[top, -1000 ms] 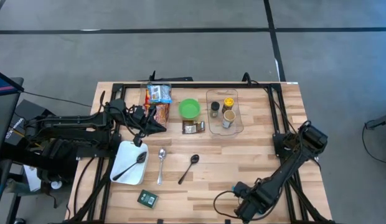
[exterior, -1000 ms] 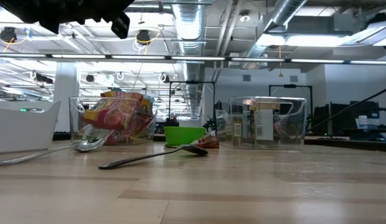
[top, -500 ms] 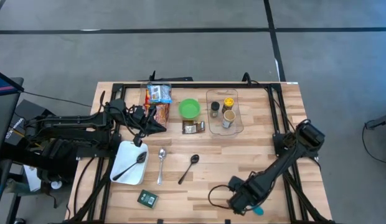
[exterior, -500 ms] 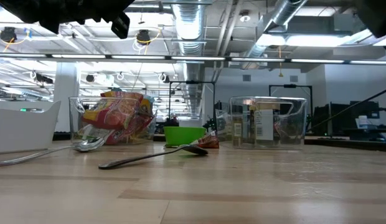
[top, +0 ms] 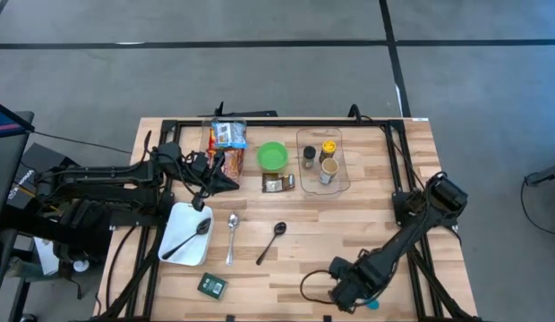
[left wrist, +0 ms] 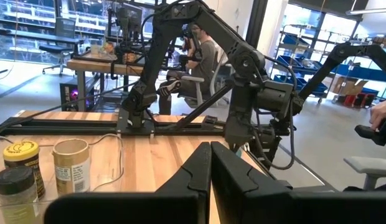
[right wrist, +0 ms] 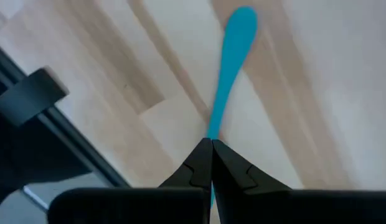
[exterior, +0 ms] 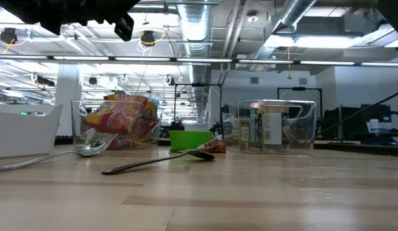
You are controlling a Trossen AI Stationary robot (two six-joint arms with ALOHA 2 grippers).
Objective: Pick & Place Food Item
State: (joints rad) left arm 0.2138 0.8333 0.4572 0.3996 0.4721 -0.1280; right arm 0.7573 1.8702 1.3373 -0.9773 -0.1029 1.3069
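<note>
My right gripper stands near the table's front edge, pointing down, shut on a blue spoon. The spoon's rounded end shows beside the gripper. My left gripper is shut and holds nothing. It hovers level at the far left, beside the snack bags. A small dark packet lies flat below the green bowl. A green packet lies flat near the front edge. My right gripper pinches the blue spoon's handle between its two fingertips, coming from above and pointing down. The spoon sticks out past the fingertips, ending in its rounded end. Whether it rests on the table I cannot tell.
A clear container with jars stands at the back. A white dish holds a black spoon. A silver spoon and another black spoon lie mid-table. Black frame rails run along the back and sides.
My right gripper has gone a little toward the table's left edge along the front edge, still shut. The blue spoon's rounded end now shows beside it in the high view.
</note>
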